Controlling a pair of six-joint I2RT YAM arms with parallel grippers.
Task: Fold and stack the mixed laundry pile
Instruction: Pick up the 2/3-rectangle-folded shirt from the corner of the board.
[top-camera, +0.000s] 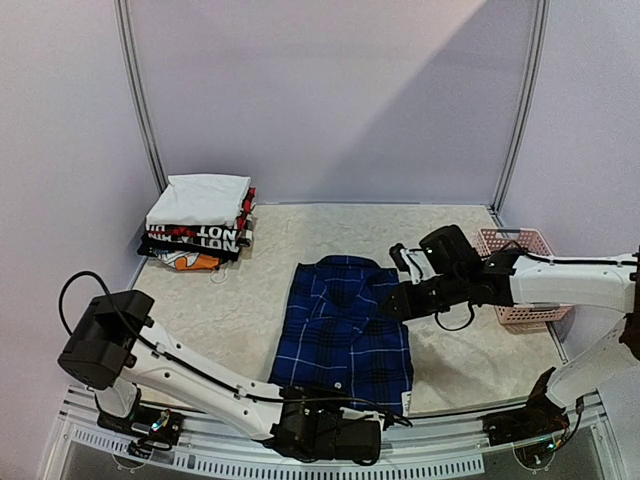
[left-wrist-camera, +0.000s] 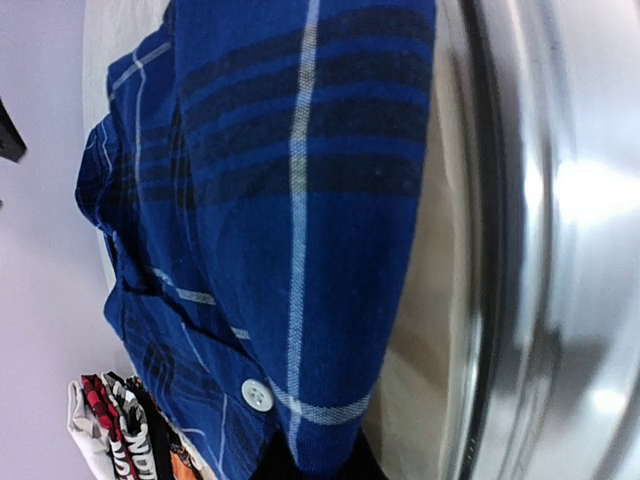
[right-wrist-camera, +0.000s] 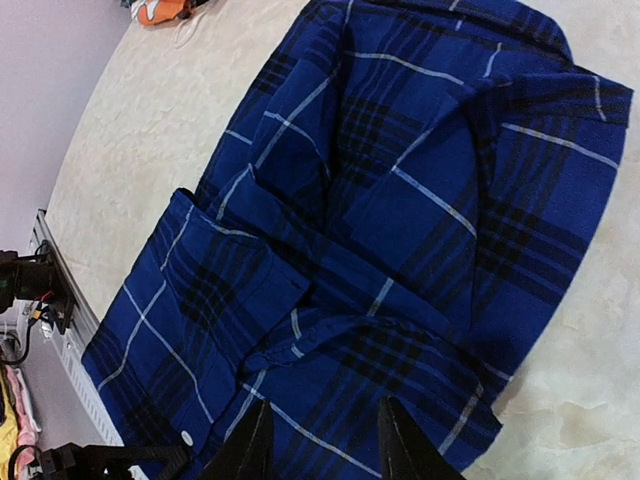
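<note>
Top view: nearest the lens, the left claw lies low at the table's near edge, on the near hem of the plaid shirt. The shirt lies flat beyond it, collar at the far end. The right claw sits at the shirt's right edge, by the shoulder. Bare table runs to that claw's right, up to a pink basket. A stack of folded clothes sits well apart, far to its left.

Left wrist view: blue cloth with thin white lines fills the middle of the frame and runs straight into the dark tips at the bottom edge. No gap shows there, so the claw looks pressed together on the hem. A white button is just beside it. A shiny metal rail runs along the right.

Right wrist view: two dark fingers stand partly spread over the shirt's edge, with cloth showing between them and nothing pinched. The shirt is loosely folded, a sleeve laid across its front. Pale table shows on both sides.
</note>
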